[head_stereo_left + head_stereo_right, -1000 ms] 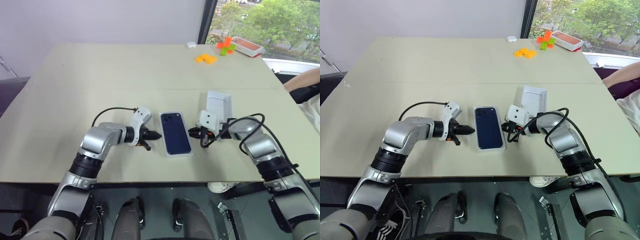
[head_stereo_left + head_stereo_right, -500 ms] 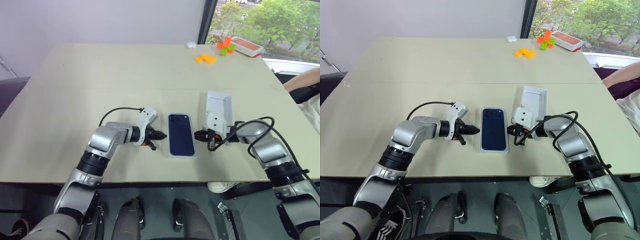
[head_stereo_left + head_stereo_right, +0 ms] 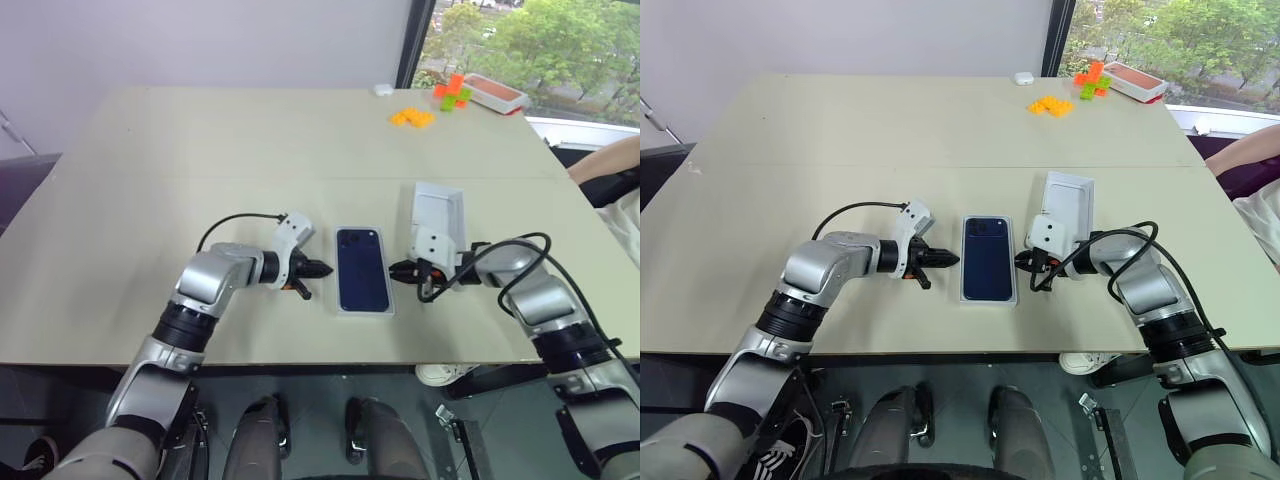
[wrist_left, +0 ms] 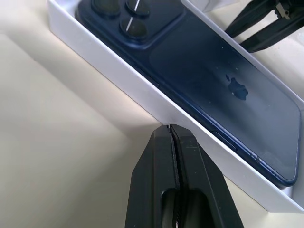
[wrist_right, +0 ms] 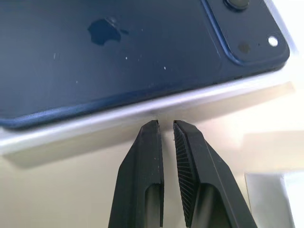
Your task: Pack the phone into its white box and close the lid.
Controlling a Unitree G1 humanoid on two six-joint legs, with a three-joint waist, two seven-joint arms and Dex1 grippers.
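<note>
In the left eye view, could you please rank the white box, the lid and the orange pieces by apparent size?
1. Shallow white box holding the dark blue phone.
2. White rectangular lid, somewhat smaller and farther off.
3. Cluster of small orange pieces, smallest, but farthest from the camera, so true size is unsure.

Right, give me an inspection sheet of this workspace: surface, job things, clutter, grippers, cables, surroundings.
Surface: pale beige table, seam across the middle.
Job's things: phone lies camera side up in the white box, between the grippers; the lid lies off the box, white inside up, behind the right gripper.
Clutter: orange pieces, green and orange blocks, red tray and a small white item at the far edge.
Grippers: left gripper shut, tips at the box wall; right gripper slightly parted, empty, at the opposite wall.
Cables: black cable on each arm.
Surroundings: window with trees; a person's arm at the right.
</note>
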